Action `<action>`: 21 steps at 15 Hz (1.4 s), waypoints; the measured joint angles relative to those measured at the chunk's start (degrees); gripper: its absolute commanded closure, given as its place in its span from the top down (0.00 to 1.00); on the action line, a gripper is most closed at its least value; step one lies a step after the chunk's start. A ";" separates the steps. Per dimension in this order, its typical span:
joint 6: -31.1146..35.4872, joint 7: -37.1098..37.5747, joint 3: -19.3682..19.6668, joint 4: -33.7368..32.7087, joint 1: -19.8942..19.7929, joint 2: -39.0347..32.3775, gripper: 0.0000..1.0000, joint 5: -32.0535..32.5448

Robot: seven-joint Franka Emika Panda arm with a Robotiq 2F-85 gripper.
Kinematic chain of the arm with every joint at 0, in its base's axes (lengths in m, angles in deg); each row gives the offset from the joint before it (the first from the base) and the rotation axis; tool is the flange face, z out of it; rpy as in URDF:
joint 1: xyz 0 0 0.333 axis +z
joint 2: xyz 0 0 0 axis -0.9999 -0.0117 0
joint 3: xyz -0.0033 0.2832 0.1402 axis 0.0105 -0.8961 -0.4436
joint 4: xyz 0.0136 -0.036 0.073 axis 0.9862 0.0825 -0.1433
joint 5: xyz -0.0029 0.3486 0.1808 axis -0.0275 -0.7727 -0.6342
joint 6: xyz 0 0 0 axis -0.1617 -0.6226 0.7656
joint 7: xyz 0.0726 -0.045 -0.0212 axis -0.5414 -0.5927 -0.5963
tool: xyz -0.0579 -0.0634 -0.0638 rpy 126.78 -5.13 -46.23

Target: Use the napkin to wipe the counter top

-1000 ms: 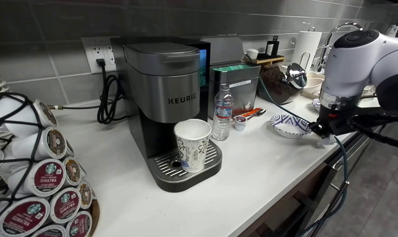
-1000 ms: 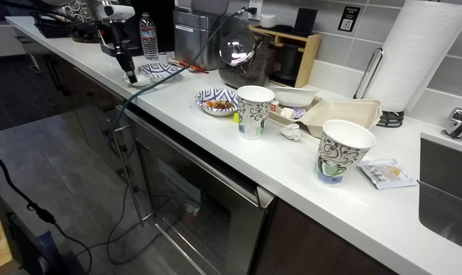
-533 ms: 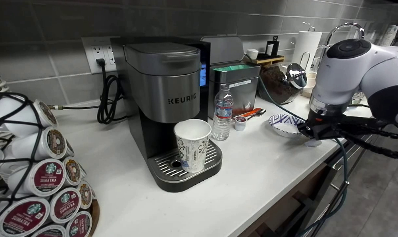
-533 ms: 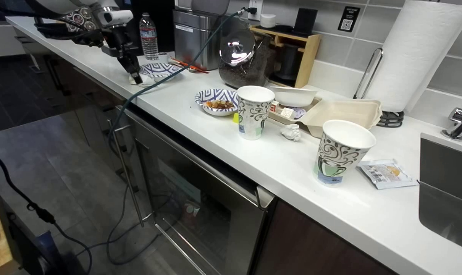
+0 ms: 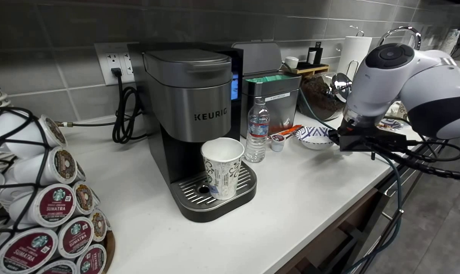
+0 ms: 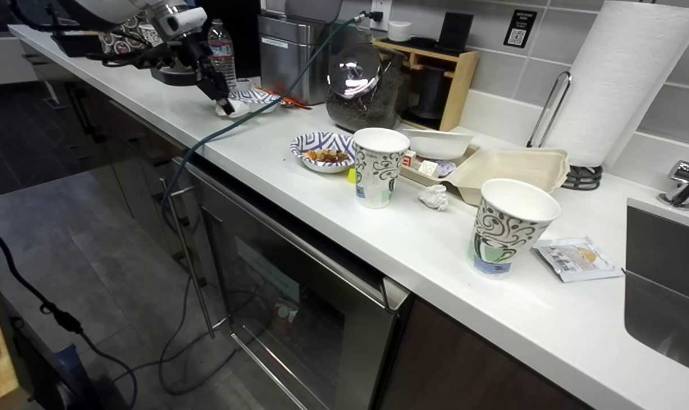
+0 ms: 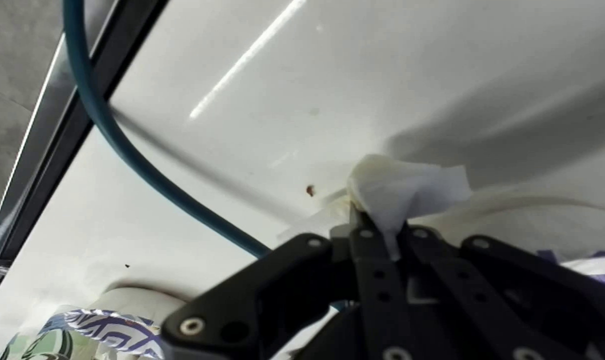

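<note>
Exterior view: KEURIG machine (image 5: pixel 192 106) on counter (image 5: pixel 253 232)

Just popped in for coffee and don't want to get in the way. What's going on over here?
A robot arm has its claw clamped on a crumpled white napkin, apparently to wipe the counter top. The napkin is down at the surface, or nearly so, close beside a blue-and-white patterned dish; whether they touch is hard to tell. A small reddish-brown speck lies on the counter top near the napkin, so the wiping looks unfinished.
</note>
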 measured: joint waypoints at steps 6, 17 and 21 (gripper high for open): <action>-4.63 6.28 1.06 -6.42 0.85 -6.15 0.02 2.37; -15.53 -13.79 -3.44 0.70 0.18 0.33 0.02 -12.84; -15.51 -25.49 -5.66 9.27 0.23 6.39 0.02 -21.72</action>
